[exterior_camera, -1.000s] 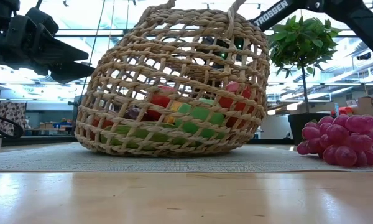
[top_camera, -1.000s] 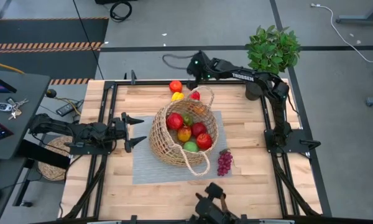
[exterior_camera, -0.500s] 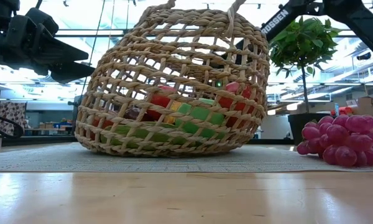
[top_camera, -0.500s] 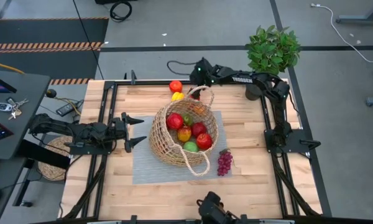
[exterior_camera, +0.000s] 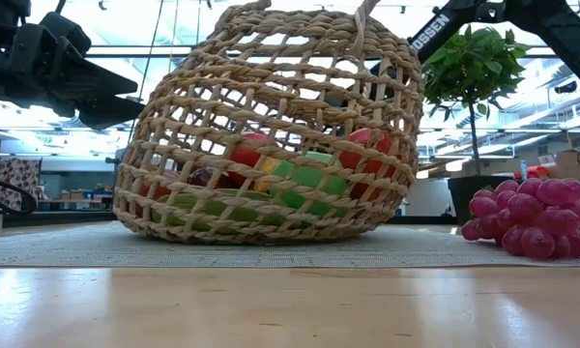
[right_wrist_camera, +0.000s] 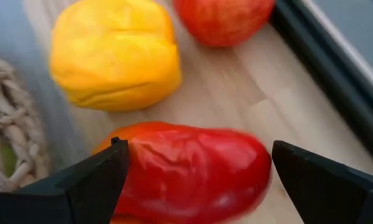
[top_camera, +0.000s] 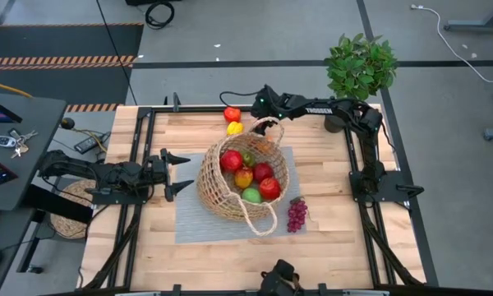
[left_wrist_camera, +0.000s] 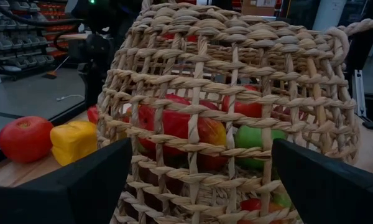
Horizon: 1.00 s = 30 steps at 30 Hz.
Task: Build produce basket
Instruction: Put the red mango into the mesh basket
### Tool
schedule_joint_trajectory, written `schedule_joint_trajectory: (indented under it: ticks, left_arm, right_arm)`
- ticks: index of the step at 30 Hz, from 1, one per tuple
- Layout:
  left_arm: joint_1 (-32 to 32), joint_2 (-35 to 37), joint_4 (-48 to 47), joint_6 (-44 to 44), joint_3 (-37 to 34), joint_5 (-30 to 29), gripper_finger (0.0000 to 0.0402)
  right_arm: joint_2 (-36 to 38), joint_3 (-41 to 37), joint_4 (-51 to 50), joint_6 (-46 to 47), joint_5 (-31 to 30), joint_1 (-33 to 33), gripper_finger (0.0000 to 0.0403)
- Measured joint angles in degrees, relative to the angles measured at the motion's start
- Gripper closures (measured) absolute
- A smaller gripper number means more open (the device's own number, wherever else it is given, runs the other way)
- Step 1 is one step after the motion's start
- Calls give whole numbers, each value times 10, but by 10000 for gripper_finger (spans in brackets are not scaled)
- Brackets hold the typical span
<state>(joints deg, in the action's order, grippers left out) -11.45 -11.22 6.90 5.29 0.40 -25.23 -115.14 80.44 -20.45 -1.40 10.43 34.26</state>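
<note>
The basket (top_camera: 243, 177) sits near the middle of the desk (top_camera: 131, 247) on a grey mat (top_camera: 189, 226), tilted, with one looped handle (top_camera: 261, 220) toward the near edge. Inside it lie several pieces of produce: red apples (top_camera: 231, 159), an orange piece (top_camera: 243, 177) and a green apple (top_camera: 251, 194).

The right hand (top_camera: 261, 122) hangs over the far rim of the basket, its fingers (right_wrist_camera: 87, 183) spread wide on either side of a red pepper (right_wrist_camera: 186, 171) that lies on the desk just outside the basket; the fingers do not pinch it. Just beyond the pepper, near the far edge of the desk, a yellow pepper (top_camera: 234, 127) and a red tomato (top_camera: 232, 113) sit side by side.

The left hand (top_camera: 181, 173) waits at the left side of the desk, pointing at the basket, its fingers (left_wrist_camera: 68, 186) spread and holding nothing.

Purple grapes (top_camera: 297, 215) lie on the desk by the right corner of the mat, near the basket but apart from it. A potted plant (top_camera: 360, 66) stands near the far right corner.
</note>
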Motion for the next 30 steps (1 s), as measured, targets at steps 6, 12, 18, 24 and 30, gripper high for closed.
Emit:
schedule_joint_trajectory:
  ticks: [6,12,18,24,30]
  left_arm:
    - [0,0,0,0,0,0,8]
    - [0,0,0,0,0,0,8]
    - [0,0,0,0,0,0,8]
    - [0,0,0,0,0,0,8]
    - [0,0,0,0,0,0,8]
  right_arm:
    - [1,0,-11,19,6,12,5]
    - [4,2,-82,19,37,19,5]
    - [2,0,-120,14,141,18,5]
    - [2,23,-250,-6,114,9,7]
    - [-1,51,-382,-20,92,3,13]
